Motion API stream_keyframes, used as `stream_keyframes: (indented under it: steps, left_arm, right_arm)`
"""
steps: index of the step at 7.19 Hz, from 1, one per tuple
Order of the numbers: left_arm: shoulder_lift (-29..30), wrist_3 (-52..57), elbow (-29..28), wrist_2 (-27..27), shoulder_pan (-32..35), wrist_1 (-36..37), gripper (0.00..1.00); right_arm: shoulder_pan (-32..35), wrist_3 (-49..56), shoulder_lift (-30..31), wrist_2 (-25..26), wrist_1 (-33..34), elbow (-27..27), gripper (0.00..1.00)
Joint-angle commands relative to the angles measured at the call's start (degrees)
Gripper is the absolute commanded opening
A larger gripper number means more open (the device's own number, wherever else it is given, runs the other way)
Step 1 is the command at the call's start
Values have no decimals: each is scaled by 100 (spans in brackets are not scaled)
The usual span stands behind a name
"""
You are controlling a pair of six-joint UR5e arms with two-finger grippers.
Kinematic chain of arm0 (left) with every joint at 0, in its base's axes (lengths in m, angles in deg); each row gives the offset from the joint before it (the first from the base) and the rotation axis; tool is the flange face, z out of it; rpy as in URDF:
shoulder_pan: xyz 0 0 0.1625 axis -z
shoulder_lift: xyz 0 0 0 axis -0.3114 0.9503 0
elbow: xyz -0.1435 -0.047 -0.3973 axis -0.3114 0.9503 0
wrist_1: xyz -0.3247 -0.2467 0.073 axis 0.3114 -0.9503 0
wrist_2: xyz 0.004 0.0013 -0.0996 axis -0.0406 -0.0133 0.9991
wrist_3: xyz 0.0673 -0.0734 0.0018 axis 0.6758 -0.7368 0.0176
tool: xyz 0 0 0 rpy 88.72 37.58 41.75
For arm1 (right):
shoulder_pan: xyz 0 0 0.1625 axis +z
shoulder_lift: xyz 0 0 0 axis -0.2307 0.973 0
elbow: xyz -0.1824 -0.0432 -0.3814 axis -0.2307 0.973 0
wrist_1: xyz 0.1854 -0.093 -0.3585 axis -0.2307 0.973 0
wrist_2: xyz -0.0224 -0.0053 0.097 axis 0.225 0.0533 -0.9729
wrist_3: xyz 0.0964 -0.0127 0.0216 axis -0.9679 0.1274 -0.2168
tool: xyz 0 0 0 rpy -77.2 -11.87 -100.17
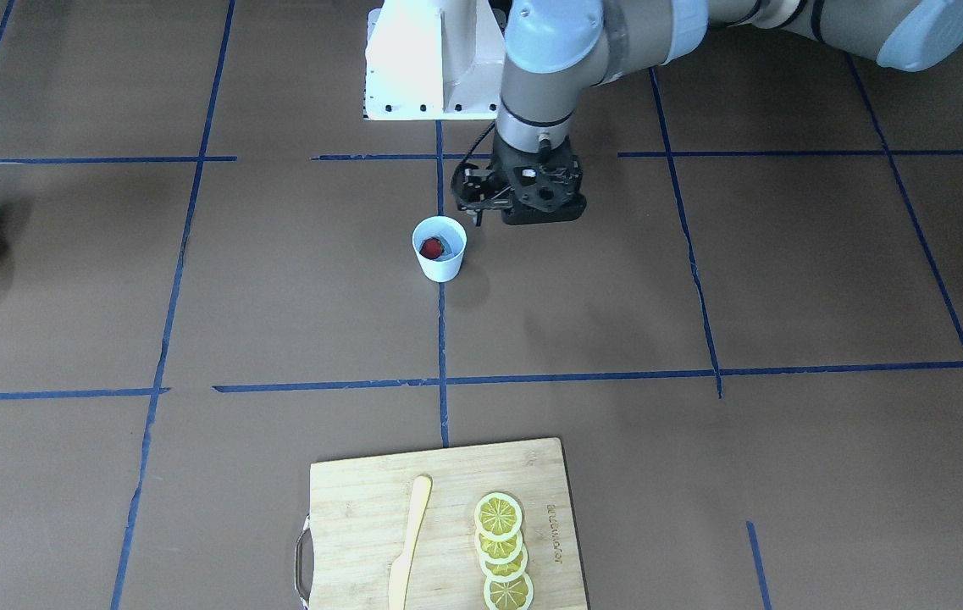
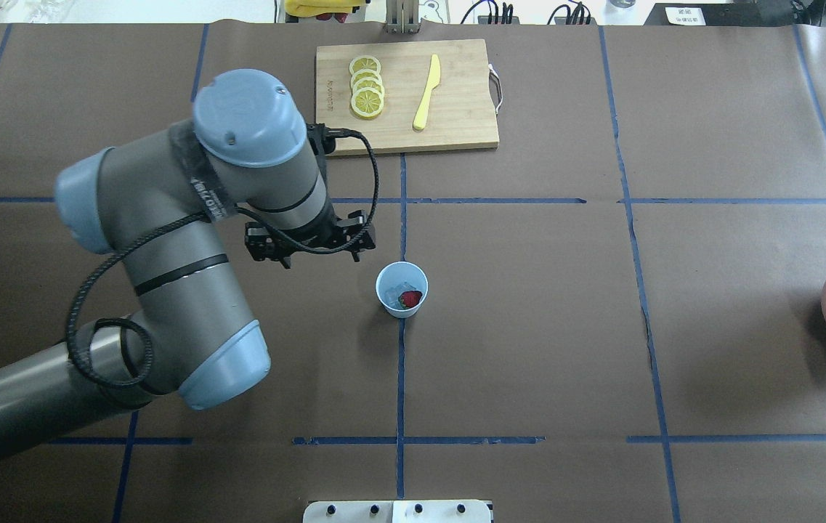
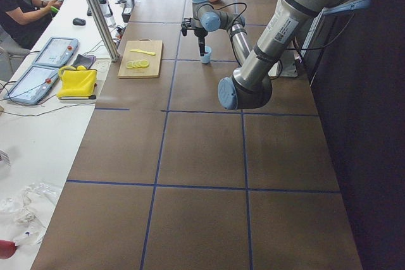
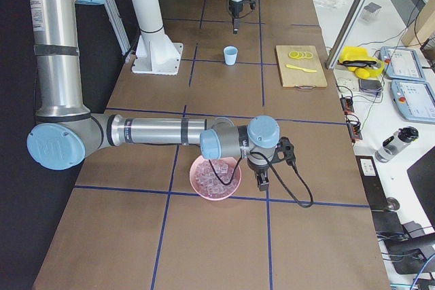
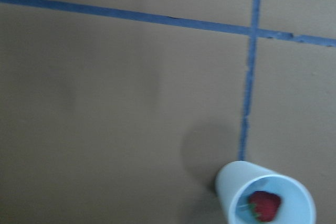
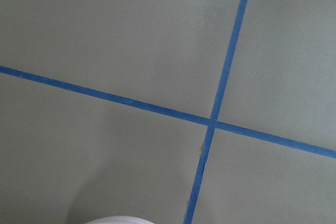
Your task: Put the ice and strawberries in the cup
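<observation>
The white cup [image 2: 402, 289] stands near the table's middle on a blue tape line, also seen as the cup [image 1: 439, 247] and the cup [image 5: 265, 200]. A red strawberry [image 2: 410, 298] lies inside it, next to a pale piece of ice [image 2: 392, 290]. My left gripper [image 1: 529, 188] hangs a little beside the cup, pointing down. Its body hides its fingers, so I cannot tell its state. More ice [image 4: 214, 176] fills the pink bowl [image 4: 216, 178] at the table's right end. My right gripper [image 4: 262, 181] hangs just beside that bowl; open or shut, I cannot tell.
A wooden cutting board [image 2: 456, 123] at the far edge carries lemon slices [image 2: 367, 87] and a yellow knife [image 2: 427, 93]. The white robot base [image 1: 422, 59] is in front of the cup. A seated person [image 3: 22, 4] and tablets are beyond the table's far side.
</observation>
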Motion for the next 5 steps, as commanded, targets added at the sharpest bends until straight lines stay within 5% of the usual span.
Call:
stream_keyframes:
  steps: [1,5]
  left_arm:
    - [-785,1211,873,12,523,659,100]
    - [-2253,4005,999,811,2420,706,100]
  right_arm:
    - [250,22,19,-107,-303,233,99]
    - [329,-967,89,69,-294,-117,99]
